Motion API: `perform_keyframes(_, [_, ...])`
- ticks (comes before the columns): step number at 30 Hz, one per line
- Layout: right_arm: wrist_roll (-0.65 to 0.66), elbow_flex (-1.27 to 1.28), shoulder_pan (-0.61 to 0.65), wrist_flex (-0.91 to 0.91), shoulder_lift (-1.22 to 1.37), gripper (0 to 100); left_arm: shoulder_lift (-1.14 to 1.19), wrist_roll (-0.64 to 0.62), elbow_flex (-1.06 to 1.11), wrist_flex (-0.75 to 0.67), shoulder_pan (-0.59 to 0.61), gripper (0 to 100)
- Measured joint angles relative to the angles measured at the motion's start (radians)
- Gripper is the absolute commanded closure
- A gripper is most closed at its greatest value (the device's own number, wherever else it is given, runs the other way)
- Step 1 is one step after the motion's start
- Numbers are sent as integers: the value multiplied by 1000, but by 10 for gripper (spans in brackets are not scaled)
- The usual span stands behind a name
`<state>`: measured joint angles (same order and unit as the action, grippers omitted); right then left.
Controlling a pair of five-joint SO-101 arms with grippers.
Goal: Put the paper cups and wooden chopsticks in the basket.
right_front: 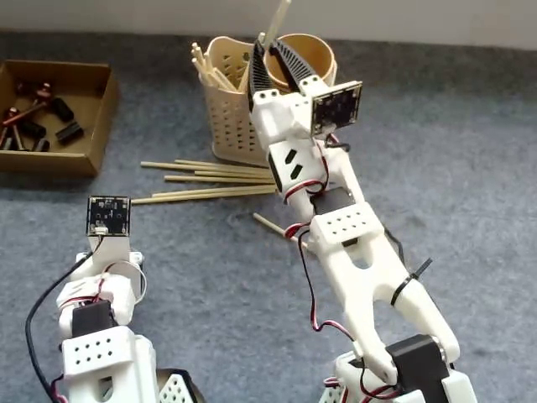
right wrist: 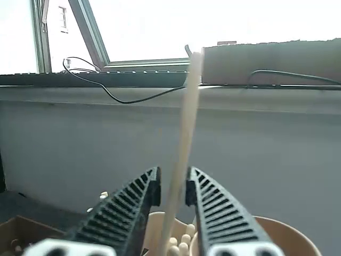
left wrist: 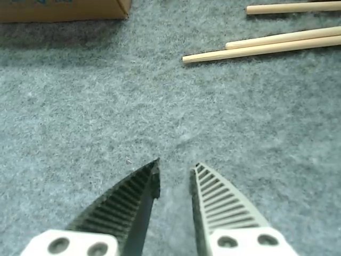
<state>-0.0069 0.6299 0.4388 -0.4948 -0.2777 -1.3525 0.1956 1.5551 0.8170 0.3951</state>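
Grey carpet, one basket, one paper cup, several upright chopsticks

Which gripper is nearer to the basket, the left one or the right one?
Right. The right gripper is just above the basket, opening around a chopstick; the left gripper is over the carpet, farther off than the loose chopsticks.

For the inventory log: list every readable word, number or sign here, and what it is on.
Cardboard box, left wrist view: blue print at its edge, cut off, unreadable.
Circuit boards on the wrists: markings too small to read.
Basket, chopsticks, paper cup: no text.
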Motion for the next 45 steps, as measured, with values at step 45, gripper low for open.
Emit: perform_keyframes(45, [0,687,110,658,-982,993,0,0,0,0,0,898])
